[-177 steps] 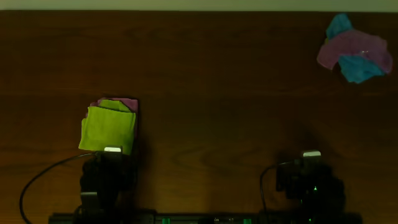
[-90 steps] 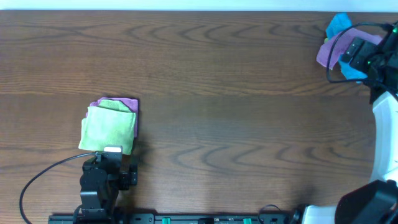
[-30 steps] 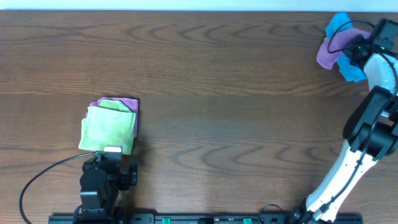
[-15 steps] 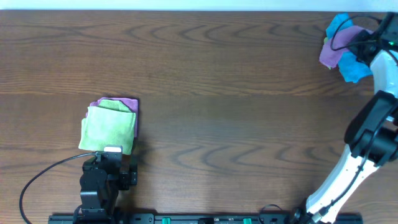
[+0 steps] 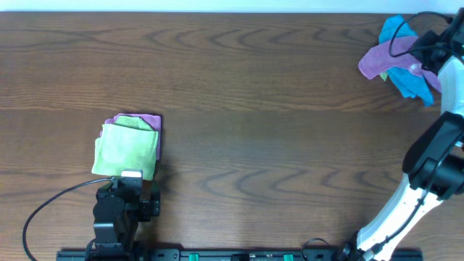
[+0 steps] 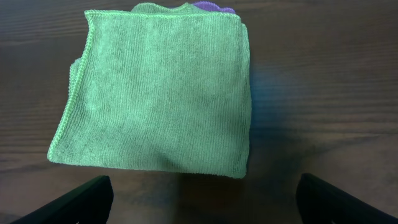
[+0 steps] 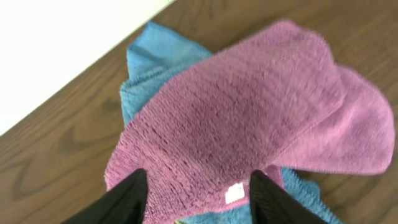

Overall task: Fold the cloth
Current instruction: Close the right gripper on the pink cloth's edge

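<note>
The left gripper (image 6: pixel 202 186) hangs wide open and empty, while the right gripper (image 7: pixel 200 193), jaws roughly half parted, straddles the near edge of the crumpled cloth (image 7: pixel 249 118), gripping nothing I can see, the blue cloth (image 7: pixel 155 59) mostly buried beneath it at the far right corner of the table (image 7: pixel 50 162).

My tool (image 6: pixel 208 200) hangs spread wide above the desk (image 6: pixel 323 81), gripping nothing. Ahead lies a folded lime-green cloth (image 6: pixel 158 93), with a purple cloth (image 6: pixel 211 6) peeking out at its far edge.
</note>
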Available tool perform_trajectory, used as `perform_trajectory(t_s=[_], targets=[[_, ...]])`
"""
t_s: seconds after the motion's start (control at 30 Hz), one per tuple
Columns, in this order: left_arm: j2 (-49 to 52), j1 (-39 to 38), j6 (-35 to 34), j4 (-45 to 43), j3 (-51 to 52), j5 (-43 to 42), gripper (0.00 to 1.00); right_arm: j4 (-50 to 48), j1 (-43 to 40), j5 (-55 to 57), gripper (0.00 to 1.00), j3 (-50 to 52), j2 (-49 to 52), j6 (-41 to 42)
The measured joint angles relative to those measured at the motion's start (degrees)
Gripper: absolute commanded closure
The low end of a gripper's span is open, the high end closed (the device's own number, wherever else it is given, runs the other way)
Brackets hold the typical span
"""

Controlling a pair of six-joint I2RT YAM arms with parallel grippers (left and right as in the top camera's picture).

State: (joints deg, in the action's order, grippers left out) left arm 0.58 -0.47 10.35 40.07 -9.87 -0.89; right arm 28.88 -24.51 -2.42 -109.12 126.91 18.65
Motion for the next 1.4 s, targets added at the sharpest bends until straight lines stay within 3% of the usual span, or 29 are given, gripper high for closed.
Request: perform_trajectory(t_s=[0.33, 0.63, 0.77, 0.87, 0.9, 1.4], targets=[[0.0, 0.0, 0.0, 0.0, 0.0, 0.0, 0.05, -4.79, 0.0, 2.27, 0.37, 0.0, 0.48, -0.04], [0.0, 0.0, 0.0, 0.0, 0.0, 0.0, 0.05, -5.51, 0.0, 2.67, 0.4, -0.11, 6.84, 0.35], [0.0, 0.0, 0.0, 0.0, 0.0, 0.0, 0.05, -6.6, 0.0, 2.78, 0.64, -0.11, 8.41, 0.66], [0.0, 0.0, 0.0, 0.0, 0.0, 0.0, 0.05, -7.21, 0.0, 2.93, 0.96, -0.11, 8.46, 1.53], [0.0, -0.02, -0.02, 0.0, 0.0, 0.0, 0.05, -7.21, 0.0, 2.93, 0.98, -0.11, 8.46, 1.33], [0.0, 0.0, 0.0, 0.0, 0.0, 0.0, 0.05, -0.42, 0.22, 2.19, 0.99, -0.11, 5.64, 1.73]])
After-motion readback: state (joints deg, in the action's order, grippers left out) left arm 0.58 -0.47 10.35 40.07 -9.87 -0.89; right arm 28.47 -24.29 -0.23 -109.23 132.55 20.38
